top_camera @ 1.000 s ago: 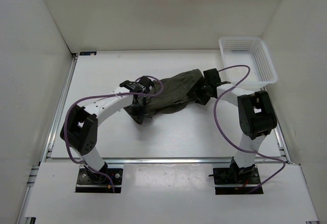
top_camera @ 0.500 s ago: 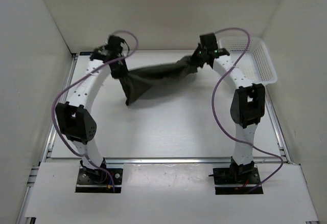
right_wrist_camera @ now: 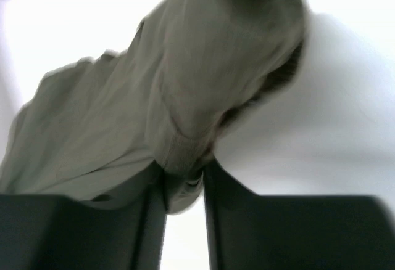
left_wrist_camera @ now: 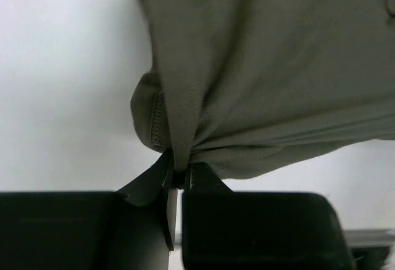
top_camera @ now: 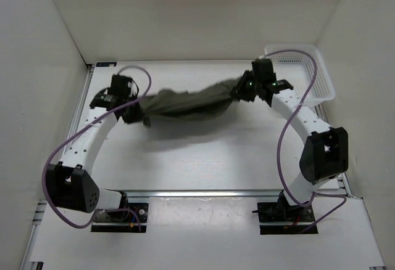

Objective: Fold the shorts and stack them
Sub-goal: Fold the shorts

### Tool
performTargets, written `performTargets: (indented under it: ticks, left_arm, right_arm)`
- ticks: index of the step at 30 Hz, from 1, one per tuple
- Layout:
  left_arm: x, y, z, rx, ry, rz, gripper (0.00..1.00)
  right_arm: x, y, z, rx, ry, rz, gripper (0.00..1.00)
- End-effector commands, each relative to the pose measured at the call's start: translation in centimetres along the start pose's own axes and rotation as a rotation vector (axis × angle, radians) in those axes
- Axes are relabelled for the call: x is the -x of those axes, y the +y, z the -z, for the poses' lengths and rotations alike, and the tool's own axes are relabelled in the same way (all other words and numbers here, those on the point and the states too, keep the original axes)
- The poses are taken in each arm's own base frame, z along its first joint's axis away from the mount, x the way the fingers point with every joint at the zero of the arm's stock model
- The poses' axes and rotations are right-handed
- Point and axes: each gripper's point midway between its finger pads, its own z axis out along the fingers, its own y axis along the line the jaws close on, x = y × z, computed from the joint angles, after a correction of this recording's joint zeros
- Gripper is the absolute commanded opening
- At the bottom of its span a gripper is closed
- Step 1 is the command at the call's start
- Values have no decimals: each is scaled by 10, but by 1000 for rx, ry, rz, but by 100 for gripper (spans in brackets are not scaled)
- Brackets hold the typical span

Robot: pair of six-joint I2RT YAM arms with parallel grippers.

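Observation:
The olive-green shorts [top_camera: 188, 103] hang stretched in the air between my two grippers, above the middle of the white table. At the left end my left gripper [top_camera: 141, 111] is shut on a pinch of the hem, seen close in the left wrist view as fabric [left_wrist_camera: 259, 85] bunching down into the jaws [left_wrist_camera: 179, 177]. At the right end my right gripper [top_camera: 237, 91] is shut on a thick gathered fold, and the right wrist view shows that cloth [right_wrist_camera: 185, 97] wedged between its fingers [right_wrist_camera: 184, 184]. The cloth sags a little in the middle and casts a shadow on the table.
A white mesh basket [top_camera: 321, 76] stands at the back right corner, just beyond the right arm's wrist. White walls close in the table [top_camera: 203, 165] on the left, back and right. A metal rail runs along the near edge.
Both arms have lifted the shorts off the table and drawn them apart. The left gripper swung out to the left, the right gripper closed on its end and rose, and the cloth now hangs spread between them.

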Motion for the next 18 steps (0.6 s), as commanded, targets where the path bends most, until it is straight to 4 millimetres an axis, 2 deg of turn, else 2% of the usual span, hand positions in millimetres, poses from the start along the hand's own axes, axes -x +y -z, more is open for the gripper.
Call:
performTargets:
  ticks: [1,2,4,7,10,11,12,18]
  left_arm:
    - [-73,69,-34,218,155,95,10]
    - [-84,68,-41,227,179,109,10]
    - [-93,51,-52,209,220,86,10]
    - [-92,46,-57,216,236,87,10]
    - [-82,47,-57,231,209,84,10]
    - [-81,46,-55,232,210,84,10]
    - [-82,47,-57,236,219,74,10]
    - [-83,50,-59,249,224,71,10]
  right_arm:
    - [-20,-110,-15,-318,-22,2,33]
    - [-28,-116,-16,-331,-7,-8,40]
    - [-38,-126,-12,-355,4,-17,54]
    - [-40,-129,0,-371,-10,-15,55]
    - [-46,-133,15,-383,-10,-14,55]
    - [-46,-132,22,-374,-21,-13,51]
    - [-56,-137,23,-379,0,-15,50]
    - [-115,-128,26,-223,207,-31,48]
